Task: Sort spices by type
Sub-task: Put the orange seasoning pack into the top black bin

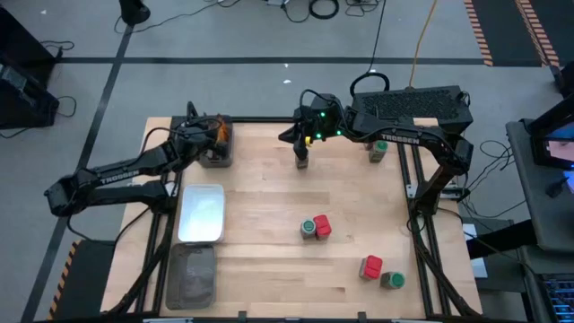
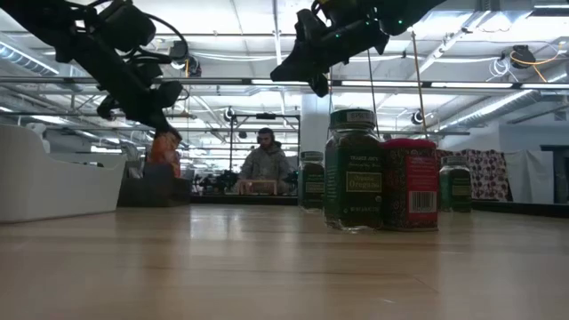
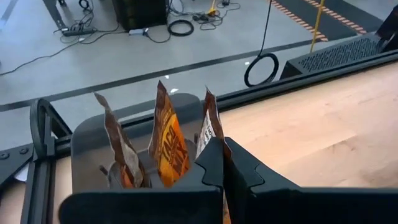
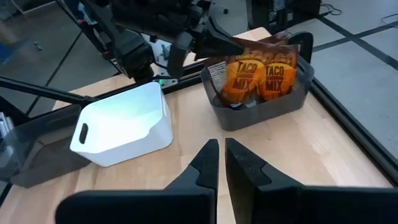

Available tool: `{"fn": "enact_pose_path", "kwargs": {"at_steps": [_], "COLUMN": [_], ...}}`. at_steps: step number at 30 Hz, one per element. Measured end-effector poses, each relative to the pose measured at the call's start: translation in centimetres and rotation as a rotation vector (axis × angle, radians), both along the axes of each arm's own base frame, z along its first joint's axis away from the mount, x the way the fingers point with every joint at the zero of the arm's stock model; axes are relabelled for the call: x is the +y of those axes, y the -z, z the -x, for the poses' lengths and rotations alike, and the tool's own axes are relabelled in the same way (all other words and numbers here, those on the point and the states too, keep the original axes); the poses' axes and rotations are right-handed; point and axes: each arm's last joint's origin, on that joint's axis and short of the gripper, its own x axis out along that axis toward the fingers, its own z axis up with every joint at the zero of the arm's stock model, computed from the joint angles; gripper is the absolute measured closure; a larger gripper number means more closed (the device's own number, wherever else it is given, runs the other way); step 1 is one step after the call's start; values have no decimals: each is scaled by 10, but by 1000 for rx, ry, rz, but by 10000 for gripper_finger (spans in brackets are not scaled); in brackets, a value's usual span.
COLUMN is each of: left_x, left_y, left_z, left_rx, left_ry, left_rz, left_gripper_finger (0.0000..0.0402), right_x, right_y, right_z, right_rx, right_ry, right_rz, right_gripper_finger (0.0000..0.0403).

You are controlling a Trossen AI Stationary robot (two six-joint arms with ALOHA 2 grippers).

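Step in hand: the left pincer [image 4: 208,43] is at the dark grey bin [image 1: 216,154] at the far left of the bench [image 1: 269,269], closed on the top edge of a brown-orange sachet [image 3: 208,127] that stands in the bin. Judged as placing a sachet, the release not yet made.
Left pincer state: fingers shut, gripping the sachet's upper edge.
Right pincer state: the right pincer [image 4: 221,155] hangs above the far middle of the bench, fingers closed together, nothing between them.
Next move, judged: the left pincer must part its fingers and lift straight up so the sachet is not dragged out; the right arm then has jars and red packets to collect.
Dark grey bin, contents: several taco-mix sachets [image 4: 258,78] standing upright side by side; exact count cannot be told.
White tray [image 1: 201,213]: just nearer than the dark bin, empty.
Grey tray [image 1: 191,274]: nearest on the left side; no spice visible in it.
Unsorted items, centre: a green-lidded jar [image 1: 308,228] touching a red packet [image 1: 323,226].
Unsorted items, near right: a second red packet [image 1: 370,266] beside a second jar [image 1: 392,280].
Unsorted items, far side: a jar [image 1: 378,151] at the far right; a further jar [image 1: 303,160] under the right pincer.
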Motion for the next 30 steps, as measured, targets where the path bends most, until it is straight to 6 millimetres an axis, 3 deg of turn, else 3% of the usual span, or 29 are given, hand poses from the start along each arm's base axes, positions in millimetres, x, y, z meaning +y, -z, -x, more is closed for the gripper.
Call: {"fn": "enact_pose_path", "kwargs": {"at_steps": [5, 13, 21, 30], "left_x": [2, -4, -11, -15], "left_y": [7, 42, 53, 55], "left_z": [-3, 2, 2, 0], "left_rx": [-3, -112, -147, -140], "left_ry": [-15, -70, -33, 4], "left_rz": [21, 26, 9, 26], "left_gripper_finger": [402, 401, 400, 327], "right_x": [1, 3, 8, 8], "right_y": [0, 1, 2, 2], "right_z": [0, 0, -2, -2], "right_rx": [-1, 10, 25, 25], "right_ry": [-3, 1, -16, -15], "right_rz": [-5, -29, -30, -30], "right_gripper_finger": [394, 394, 394, 394]}}
